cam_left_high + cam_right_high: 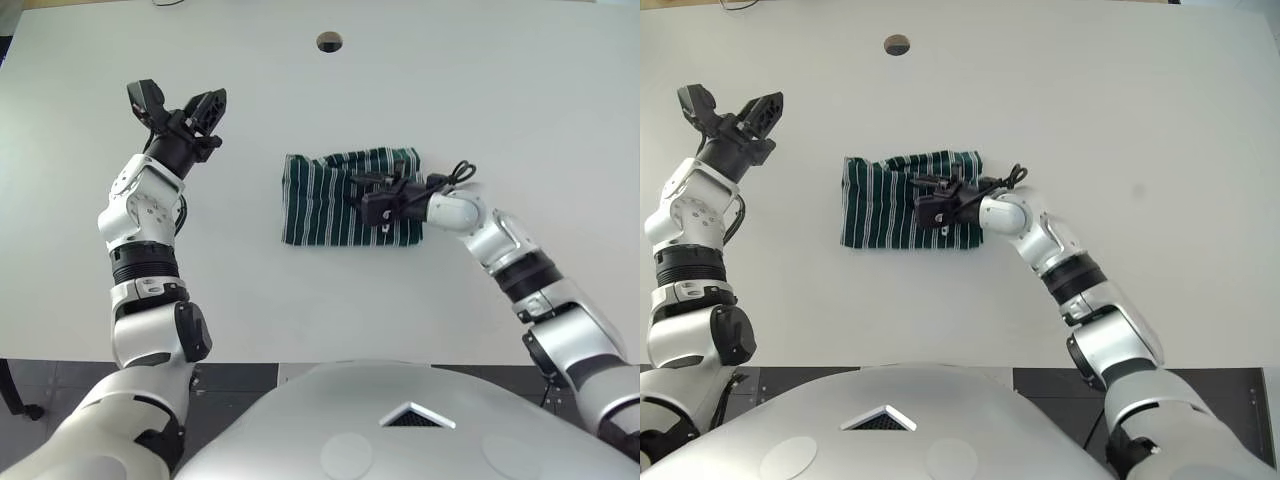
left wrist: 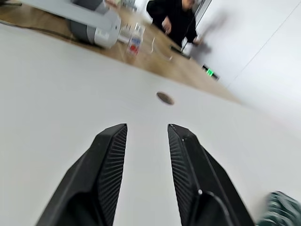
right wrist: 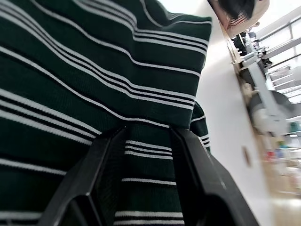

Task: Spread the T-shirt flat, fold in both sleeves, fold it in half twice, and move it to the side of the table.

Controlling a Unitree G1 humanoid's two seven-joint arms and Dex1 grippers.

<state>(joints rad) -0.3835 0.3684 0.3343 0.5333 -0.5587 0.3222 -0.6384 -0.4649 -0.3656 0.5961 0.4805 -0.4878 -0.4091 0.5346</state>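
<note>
The dark green T-shirt (image 1: 330, 200) with thin white stripes lies folded into a small rectangle at the middle of the white table (image 1: 500, 100). My right gripper (image 1: 372, 197) rests on the right part of the folded shirt, open, its black fingers (image 3: 106, 165) spread flat against the striped cloth (image 3: 94, 70). A fold edge of the shirt runs just past the fingertips. My left gripper (image 1: 178, 102) hangs above the bare table well to the left of the shirt, open, nothing between its ribbed fingers (image 2: 110, 160). A corner of the shirt (image 2: 282, 209) shows beyond it.
A small round hole (image 1: 329, 42) sits in the table at the back, behind the shirt. Bare tabletop lies on every side of the shirt. The front edge (image 1: 300, 362) runs close to my body.
</note>
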